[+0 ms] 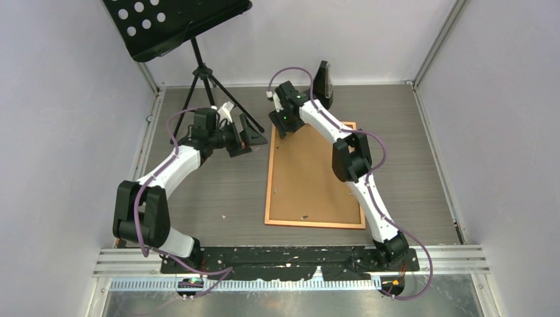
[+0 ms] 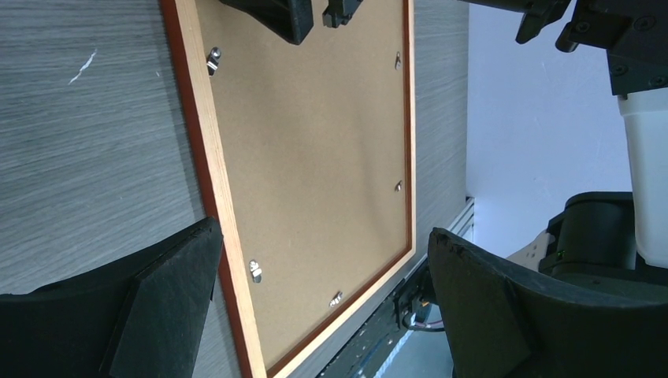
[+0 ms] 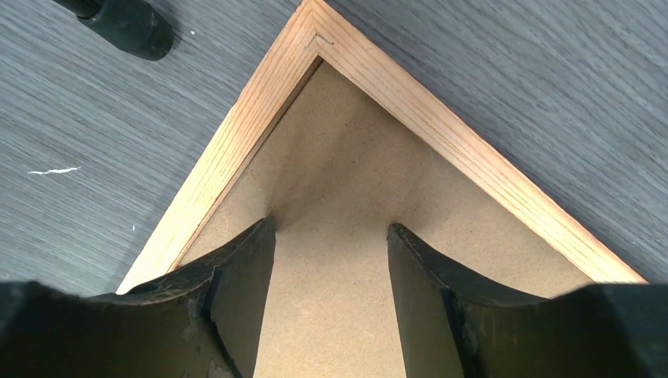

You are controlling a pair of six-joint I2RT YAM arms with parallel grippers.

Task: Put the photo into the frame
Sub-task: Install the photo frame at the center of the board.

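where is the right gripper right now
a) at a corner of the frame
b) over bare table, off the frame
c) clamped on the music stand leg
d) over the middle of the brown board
a: the right wrist view shows the right gripper over the backing board, just inside a corner of the frame, its jaws apart with nothing between them.
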